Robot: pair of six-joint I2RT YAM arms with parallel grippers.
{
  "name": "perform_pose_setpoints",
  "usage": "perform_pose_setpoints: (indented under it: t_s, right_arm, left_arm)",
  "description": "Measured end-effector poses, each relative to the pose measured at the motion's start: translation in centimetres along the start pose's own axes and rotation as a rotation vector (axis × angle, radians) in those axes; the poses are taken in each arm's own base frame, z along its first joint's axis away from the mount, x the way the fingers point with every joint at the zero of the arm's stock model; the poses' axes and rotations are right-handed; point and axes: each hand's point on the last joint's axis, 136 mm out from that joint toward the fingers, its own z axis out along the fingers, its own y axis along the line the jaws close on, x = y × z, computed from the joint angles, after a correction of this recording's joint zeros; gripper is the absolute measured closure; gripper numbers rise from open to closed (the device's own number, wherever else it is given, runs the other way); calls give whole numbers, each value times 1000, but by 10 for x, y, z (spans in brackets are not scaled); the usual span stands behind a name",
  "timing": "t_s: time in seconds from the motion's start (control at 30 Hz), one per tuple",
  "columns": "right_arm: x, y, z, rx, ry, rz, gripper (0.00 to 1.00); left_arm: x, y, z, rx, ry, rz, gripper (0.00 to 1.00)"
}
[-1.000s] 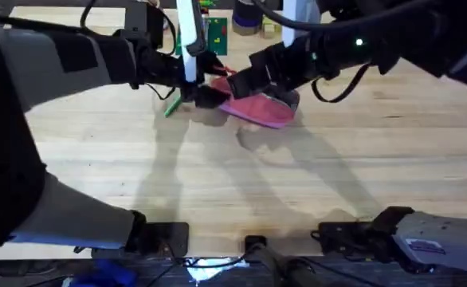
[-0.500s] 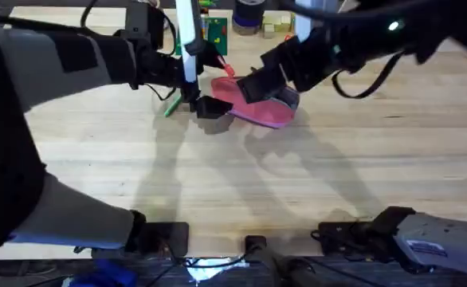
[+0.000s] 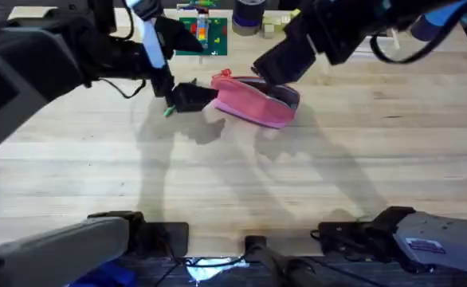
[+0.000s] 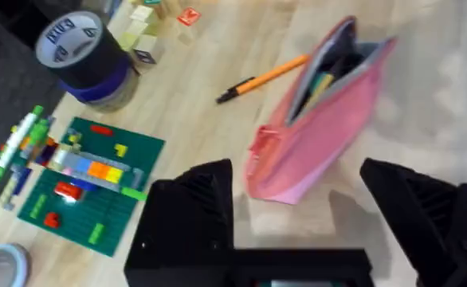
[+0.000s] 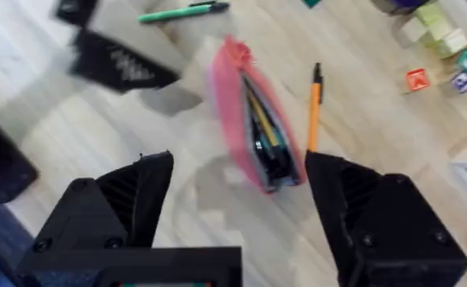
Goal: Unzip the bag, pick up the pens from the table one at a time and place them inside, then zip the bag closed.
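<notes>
The pink bag (image 3: 253, 102) lies on the table (image 3: 233, 175) with its zipper open (image 5: 257, 131); dark and yellow pens show inside. An orange pen (image 5: 314, 108) lies beside it on the wood (image 4: 261, 77). A green pen (image 5: 182, 11) lies past the bag's end, partly under my left gripper (image 3: 168, 110). My left gripper (image 3: 192, 96) hovers open just left of the bag (image 4: 329, 119), holding nothing (image 4: 305, 231). My right gripper (image 3: 280, 60) hangs open above the bag's far side, empty (image 5: 241, 223).
A green brick plate (image 4: 82, 183) with small bricks, a tape roll (image 4: 82, 56) and wooden blocks (image 5: 437, 32) sit along the far edge behind the bag. The near half of the table is bare wood.
Both grippers have let go of the bag and drawn apart. The left one moved left, the right one rose up and to the right. The bag stays open.
</notes>
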Motion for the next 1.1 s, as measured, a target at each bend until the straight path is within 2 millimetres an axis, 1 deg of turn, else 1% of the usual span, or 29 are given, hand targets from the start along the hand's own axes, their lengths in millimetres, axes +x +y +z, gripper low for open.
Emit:
perform_pose_setpoints:
  t_s: [0.07,0.17,0.23,0.33,0.5,0.6,0.67,0.77,0.9,1.03,1.07,1.1]
  right_arm:
    - [1,-10,4,14,12,-6,6]
    - [10,-21,12,23,60,-16,6]
    - [17,-26,15,26,90,-27,6]
    - [22,-30,15,29,110,-41,6]
    - [21,-33,14,36,105,-62,6]
    - [9,-37,15,54,58,-88,6]
    - [7,-38,15,58,48,-102,6]
    - [14,-35,15,47,77,-108,6]
    - [13,-35,15,47,76,-116,6]
    - [19,-34,15,38,98,-117,6]
    - [21,-33,15,35,105,-123,33]
    - [21,-33,15,34,108,-123,125]
  left_arm:
    - [-4,-8,-8,5,5,-16,8]
    - [-10,-18,-19,7,12,-36,8]
    - [-15,-26,-26,7,14,-43,8]
    - [-24,-39,-39,1,13,-40,8]
    - [-41,-60,-58,-17,2,-14,7]
    - [-49,-72,-68,-29,-5,4,7]
    - [-53,-76,-73,-39,-11,19,7]
    - [-58,-79,-77,-52,-18,38,7]
    - [-58,-80,-77,-53,-18,40,7]
    - [-58,-80,-77,-51,-17,37,7]
    - [-58,-80,-77,-52,-17,37,7]
    - [-58,-80,-77,-51,-17,37,7]
